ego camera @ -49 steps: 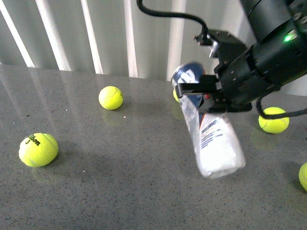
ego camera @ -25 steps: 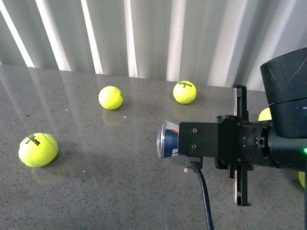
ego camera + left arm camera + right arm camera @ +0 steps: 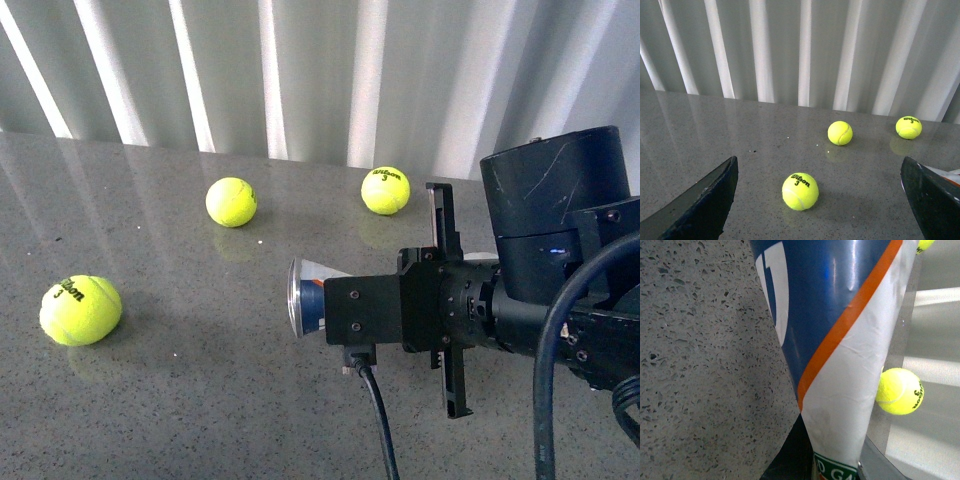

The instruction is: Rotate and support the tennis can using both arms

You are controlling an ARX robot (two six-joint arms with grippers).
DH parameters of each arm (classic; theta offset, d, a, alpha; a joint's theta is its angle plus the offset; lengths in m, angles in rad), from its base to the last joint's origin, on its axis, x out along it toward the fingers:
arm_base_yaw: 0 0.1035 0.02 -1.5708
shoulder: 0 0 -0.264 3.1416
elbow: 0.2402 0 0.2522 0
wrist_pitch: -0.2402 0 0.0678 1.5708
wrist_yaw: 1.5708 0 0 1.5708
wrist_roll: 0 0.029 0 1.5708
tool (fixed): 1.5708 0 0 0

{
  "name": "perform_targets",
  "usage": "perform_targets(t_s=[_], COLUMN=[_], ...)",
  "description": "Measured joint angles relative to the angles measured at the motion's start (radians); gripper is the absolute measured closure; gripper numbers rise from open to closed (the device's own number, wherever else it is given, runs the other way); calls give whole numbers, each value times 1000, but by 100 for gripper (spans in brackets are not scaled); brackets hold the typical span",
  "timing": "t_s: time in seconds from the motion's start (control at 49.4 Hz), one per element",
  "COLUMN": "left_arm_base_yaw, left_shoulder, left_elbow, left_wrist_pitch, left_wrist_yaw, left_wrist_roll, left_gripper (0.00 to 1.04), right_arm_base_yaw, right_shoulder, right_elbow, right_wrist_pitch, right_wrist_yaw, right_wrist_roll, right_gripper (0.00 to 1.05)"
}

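The tennis can (image 3: 308, 298) is held lying level above the table, its metal rim pointing left. My right gripper is shut on it, partly hidden in the front view behind the black camera module (image 3: 365, 310). In the right wrist view the can's navy, orange and white label (image 3: 840, 330) fills the frame, and the gripper (image 3: 832, 462) clamps its narrow end. My left gripper (image 3: 820, 210) is open and empty above the table, its fingers (image 3: 705, 205) wide apart. A sliver of the can (image 3: 947, 176) shows behind one finger. The left arm is out of the front view.
Three tennis balls lie on the grey speckled table (image 3: 180, 400): one near left (image 3: 80, 311), two further back (image 3: 231, 202) (image 3: 385, 190). One ball (image 3: 800, 191) lies on the table between the left fingers. Another ball (image 3: 899, 391) shows beside the can. A white ribbed wall stands behind.
My right arm has turned the can from hanging tilted, end down, to lying level with its rim to the left. It has then carried the can further left and lower.
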Motion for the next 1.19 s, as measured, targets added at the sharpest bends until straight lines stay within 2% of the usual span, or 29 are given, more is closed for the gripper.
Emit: perform_targets(t_s=[0.304, 0.526, 0.728, 0.931, 1.012, 1.072, 1.194], left_arm_base_yaw=[0, 0, 0, 0, 0, 0, 0], left_shoulder=[0, 0, 0, 0, 0, 0, 0], left_elbow=[0, 0, 0, 0, 0, 0, 0], left_wrist_pitch=[0, 0, 0, 0, 0, 0, 0], left_wrist_yaw=[0, 0, 0, 0, 0, 0, 0], left_wrist_roll=[0, 0, 0, 0, 0, 0, 0], left_gripper=[7, 7, 7, 7, 7, 7, 7], right_arm_base_yaw=[18, 65, 101, 113, 112, 112, 106], right_shoulder=[79, 82, 70, -5, -50, -78, -183], right_elbow=[5, 14, 25, 25, 25, 25, 25], right_wrist_pitch=[62, 44, -33, -163, -220, -256, -388], right_wrist_yaw=[51, 113, 153, 195, 196, 191, 163], right_wrist_roll=[21, 78, 131, 171, 194, 209, 283], right_gripper=[99, 98, 66, 24, 11, 5, 7])
